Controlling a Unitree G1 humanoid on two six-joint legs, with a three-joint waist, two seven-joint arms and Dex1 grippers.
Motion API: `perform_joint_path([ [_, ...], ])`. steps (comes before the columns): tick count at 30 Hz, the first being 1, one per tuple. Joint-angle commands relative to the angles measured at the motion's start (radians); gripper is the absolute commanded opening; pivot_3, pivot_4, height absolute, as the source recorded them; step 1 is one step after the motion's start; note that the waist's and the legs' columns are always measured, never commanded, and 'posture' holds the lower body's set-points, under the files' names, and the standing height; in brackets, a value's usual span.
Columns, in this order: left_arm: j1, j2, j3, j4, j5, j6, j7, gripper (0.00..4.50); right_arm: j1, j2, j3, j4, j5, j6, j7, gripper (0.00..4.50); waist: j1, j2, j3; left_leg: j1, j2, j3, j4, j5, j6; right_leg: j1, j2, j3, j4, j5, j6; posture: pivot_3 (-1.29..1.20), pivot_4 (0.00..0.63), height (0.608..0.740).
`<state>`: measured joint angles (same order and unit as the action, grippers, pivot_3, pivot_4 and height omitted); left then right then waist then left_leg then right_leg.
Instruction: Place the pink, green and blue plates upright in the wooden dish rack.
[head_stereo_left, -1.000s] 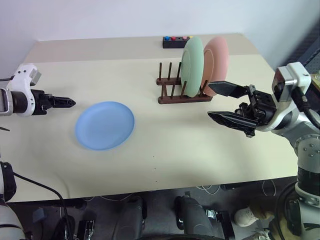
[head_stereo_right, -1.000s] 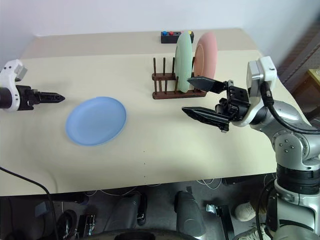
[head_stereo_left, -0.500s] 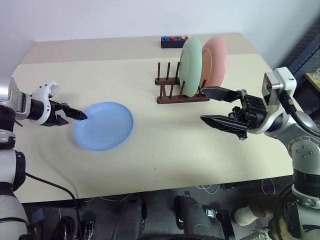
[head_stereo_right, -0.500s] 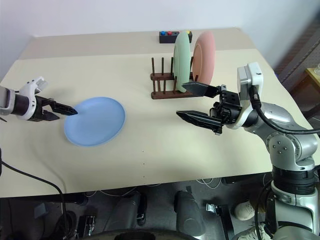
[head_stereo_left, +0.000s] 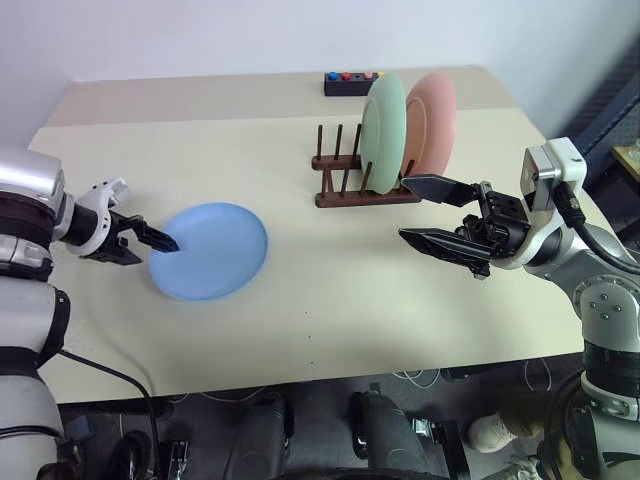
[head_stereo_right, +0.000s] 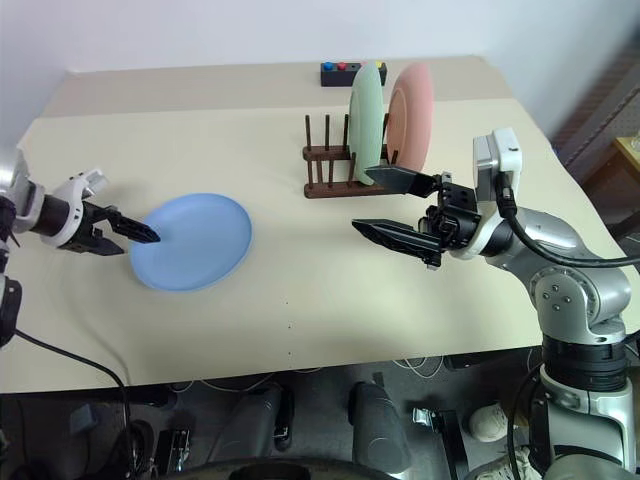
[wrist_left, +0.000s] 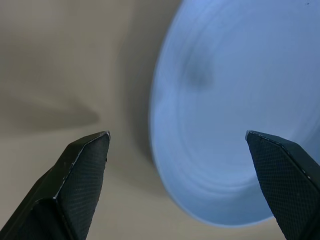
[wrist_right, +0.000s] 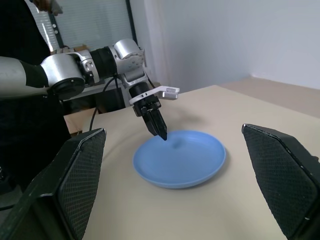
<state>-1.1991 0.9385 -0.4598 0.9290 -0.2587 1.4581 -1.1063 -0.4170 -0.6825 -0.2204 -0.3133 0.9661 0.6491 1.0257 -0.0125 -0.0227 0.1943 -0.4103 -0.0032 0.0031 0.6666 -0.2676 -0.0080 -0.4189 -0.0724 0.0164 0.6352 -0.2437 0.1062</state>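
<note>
The blue plate (head_stereo_left: 210, 252) lies flat on the table, left of centre. My left gripper (head_stereo_left: 165, 242) points steeply down at its left rim, open, with the rim between its fingertips (wrist_left: 92, 150) and nothing held. The green plate (head_stereo_left: 383, 118) and the pink plate (head_stereo_left: 435, 110) stand upright side by side in the wooden dish rack (head_stereo_left: 340, 195), at its right end. My right gripper (head_stereo_left: 404, 207) hovers open in front of the rack, pointing left toward the blue plate, empty.
A small black box with coloured buttons (head_stereo_left: 350, 82) sits at the table's far edge behind the rack. The rack's left pegs (head_stereo_left: 330, 145) stand free. Bare tabletop (head_stereo_left: 330, 290) lies between the blue plate and my right gripper.
My left gripper has swung down and toward the blue plate, from left of it to its left rim. The right gripper has stayed where it was.
</note>
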Motion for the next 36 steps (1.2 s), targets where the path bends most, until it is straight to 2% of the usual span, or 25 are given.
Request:
perform_joint_path([
  [1, -0.035, -0.015, 0.002, 0.023, 0.022, -0.004, -0.02, 4.5, -0.008, -0.007, -0.014, -0.034, 0.017, 0.001, -0.005, 4.46, 0.0, 0.0, 0.0, 0.0, 0.0, 0.0, 0.0, 0.0, 0.0, 0.0, 0.0, 0.0, 0.0, 0.0, 0.0, 0.0, 0.15, 0.74],
  [4, -0.023, -0.025, 0.003, 0.032, 0.036, -0.008, -0.021, 3.66, -0.008, -0.011, -0.019, -0.035, 0.018, 0.004, -0.01, 4.5, 0.0, 0.0, 0.0, 0.0, 0.0, 0.0, 0.0, 0.0, 0.0, 0.0, 0.0, 0.0, 0.0, 0.0, 0.0, 0.0, 0.15, 0.74],
  [6, -0.02, -0.03, 0.005, 0.042, 0.04, -0.002, -0.022, 2.73, -0.006, -0.014, -0.021, -0.036, 0.019, 0.006, -0.011, 4.5, -0.002, 0.0, 0.0, 0.0, 0.0, 0.0, 0.0, 0.0, 0.0, 0.0, 0.0, 0.0, 0.0, 0.0, 0.0, 0.0, 0.15, 0.74],
  [11, -0.027, -0.052, 0.024, 0.049, 0.039, 0.027, -0.008, 0.04, -0.006, -0.015, -0.022, -0.039, 0.017, 0.007, -0.021, 4.5, 0.0, 0.0, 0.0, 0.0, 0.0, 0.0, 0.0, 0.0, 0.0, 0.0, 0.0, 0.0, 0.0, 0.0, 0.0, 0.0, 0.15, 0.74],
  [17, -0.032, -0.053, 0.05, 0.045, 0.039, 0.031, 0.01, 0.04, -0.009, -0.015, -0.022, -0.032, 0.012, 0.006, -0.023, 4.5, 0.0, 0.0, 0.0, 0.0, 0.0, 0.0, 0.0, 0.0, 0.0, 0.0, 0.0, 0.0, 0.001, 0.0, 0.0, 0.0, 0.15, 0.74],
  [20, -0.046, -0.055, 0.113, 0.045, 0.019, 0.049, 0.031, 0.04, -0.008, -0.015, -0.017, -0.028, 0.004, 0.003, -0.02, 4.5, 0.0, 0.0, 0.0, 0.0, 0.0, 0.0, 0.0, 0.0, 0.0, 0.0, 0.0, 0.0, 0.001, 0.0, 0.0, 0.0, 0.15, 0.74],
  [25, -0.01, -0.038, 0.222, -0.081, -0.03, 0.03, 0.047, 0.04, -0.017, -0.021, -0.015, -0.027, -0.011, -0.003, -0.015, 4.5, 0.001, 0.0, 0.0, 0.0, 0.0, 0.0, 0.001, 0.0, 0.0, 0.0, -0.001, 0.0, 0.001, 0.0, 0.0, 0.0, 0.15, 0.74],
  [29, 0.102, 0.011, 0.404, -0.324, -0.118, 0.075, 0.08, 0.04, -0.037, -0.03, -0.03, -0.026, 0.005, 0.007, -0.019, 4.5, -0.008, 0.0, 0.0, 0.0, 0.0, 0.0, 0.0, 0.0, 0.0, -0.001, -0.001, 0.001, 0.001, 0.0, 0.0, 0.0, 0.15, 0.74],
  [32, 0.177, -0.001, 0.582, -0.442, -0.182, 0.076, 0.116, 0.04, -0.058, -0.024, -0.04, -0.019, 0.017, 0.008, -0.035, 4.5, -0.005, 0.0, 0.0, 0.0, 0.0, 0.001, 0.001, 0.0, 0.0, -0.004, -0.001, 0.002, 0.005, 0.0, 0.0, 0.0, 0.15, 0.74],
  [34, 0.213, -0.067, 0.771, -0.512, -0.221, -0.003, 0.187, 0.04, -0.075, -0.018, -0.029, -0.01, -0.016, -0.013, -0.046, 4.5, -0.001, 0.0, 0.0, 0.0, 0.0, 0.001, 0.001, 0.001, -0.001, -0.005, -0.002, 0.002, 0.008, 0.0, 0.0, 0.0, 0.15, 0.74],
  [36, 0.241, -0.185, 0.987, -0.602, -0.264, -0.124, 0.304, 0.04, -0.1, 0.006, -0.025, 0.007, -0.035, -0.028, -0.082, 4.5, 0.007, 0.0, 0.0, 0.0, 0.0, 0.0, 0.002, 0.001, -0.002, -0.005, -0.002, 0.001, 0.01, 0.0, 0.0, 0.0, 0.15, 0.74],
])
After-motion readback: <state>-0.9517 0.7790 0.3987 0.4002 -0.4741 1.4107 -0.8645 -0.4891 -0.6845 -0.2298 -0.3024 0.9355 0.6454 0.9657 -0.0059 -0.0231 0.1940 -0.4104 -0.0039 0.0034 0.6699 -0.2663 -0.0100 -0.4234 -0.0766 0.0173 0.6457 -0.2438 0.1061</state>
